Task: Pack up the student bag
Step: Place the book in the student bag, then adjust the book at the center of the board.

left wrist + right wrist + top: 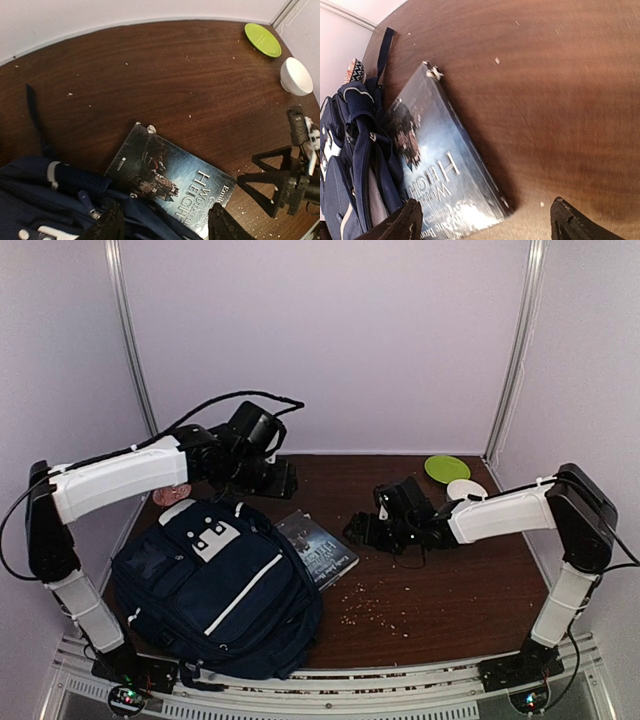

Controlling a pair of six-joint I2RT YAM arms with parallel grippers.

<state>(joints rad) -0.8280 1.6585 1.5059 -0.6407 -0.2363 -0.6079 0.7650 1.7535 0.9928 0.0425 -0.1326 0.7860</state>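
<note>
Pale lilac walls close in a dark wooden bench [450, 580] scattered with crumbs [372, 606]. On its near-left part lies the navy backpack [215, 585], flat with its front facing up, showing a white patch and a thin white stripe. One dark strap [32, 115] trails from its far end onto the bare wood. A book [318, 548] with a dark, bluish cover lies flat just right of the backpack; the backpack's fabric overlaps the book's near-left corner, and the book's far corner looks frayed. At the far-right corner sit a green plate [447, 468] and a white bowl [465, 489], close together and well apart from the book.

The left fingers [107, 225] hang over the far end of the backpack, spread wide and grasping nothing. The right fingers [402, 222] hover low over the bench just right of the book, aimed toward it, also spread wide with nothing between them and not touching the cover.
</note>
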